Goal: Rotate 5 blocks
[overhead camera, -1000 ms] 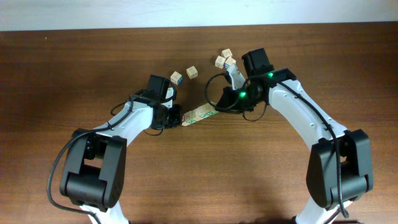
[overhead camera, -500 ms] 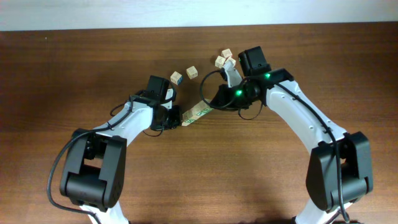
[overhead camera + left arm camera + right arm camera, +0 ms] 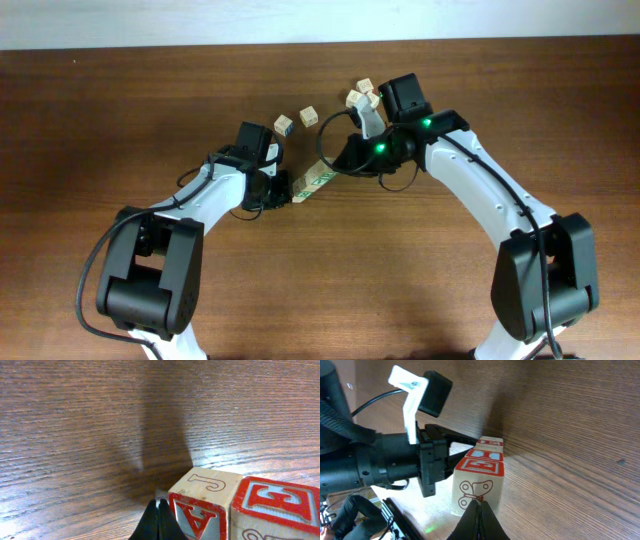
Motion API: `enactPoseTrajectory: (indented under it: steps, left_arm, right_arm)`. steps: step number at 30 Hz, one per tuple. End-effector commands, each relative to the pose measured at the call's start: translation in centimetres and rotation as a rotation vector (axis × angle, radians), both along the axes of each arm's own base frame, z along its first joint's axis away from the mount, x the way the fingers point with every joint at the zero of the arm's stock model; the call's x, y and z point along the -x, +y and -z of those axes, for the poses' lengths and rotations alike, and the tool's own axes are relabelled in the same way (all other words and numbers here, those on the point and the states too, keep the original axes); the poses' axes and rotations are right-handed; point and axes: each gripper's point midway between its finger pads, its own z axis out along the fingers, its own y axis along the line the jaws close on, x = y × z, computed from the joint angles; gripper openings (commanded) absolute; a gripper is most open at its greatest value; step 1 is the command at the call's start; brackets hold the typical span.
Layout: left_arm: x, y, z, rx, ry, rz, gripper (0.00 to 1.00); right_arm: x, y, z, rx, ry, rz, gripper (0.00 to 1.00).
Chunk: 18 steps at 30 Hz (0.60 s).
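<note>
Blocks: pale wooden cubes (image 3: 314,183) in one tight, slanted row, its right end raised off the bench (image 3: 120,110), mid-scene between both tools; green markings show from overhead.
Row, left end: J cube (image 3: 202,505), "J" on top and a red "A" on its side, touches a neighbour cube (image 3: 277,505) with a red "E".
Row, right end: butterfly cube (image 3: 477,482), red "E" on top and a butterfly outline on its side; a red-topped face lies next behind it.
Left tool: (image 3: 159,521) closed, fingers together, gripping nothing; tip just beside the J cube's lower corner.
Right tool: (image 3: 480,519) closed, empty; tip at the foot of the butterfly face, contact unclear.
Loose cubes: (image 3: 310,116) two lie apart beyond the row; three more cluster (image 3: 356,97) beside the right arm.
</note>
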Motion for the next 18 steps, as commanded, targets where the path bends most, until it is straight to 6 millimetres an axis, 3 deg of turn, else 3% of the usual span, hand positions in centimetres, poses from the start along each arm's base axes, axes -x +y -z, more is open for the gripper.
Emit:
enactPoseTrajectory:
  steps: [1, 18]
  left_arm:
    - [1.20, -4.33, -1.25, 0.172, 0.028, 0.096, 0.00]
    - [1.34, -4.27, -1.20, 0.170, 0.035, 0.095, 0.00]
  right_arm:
    - [2.30, 2.33, 2.13, 0.017, 0.068, -0.058, 0.04]
    - [2.14, 3.18, 2.57, 0.029, 0.056, -0.053, 0.04]
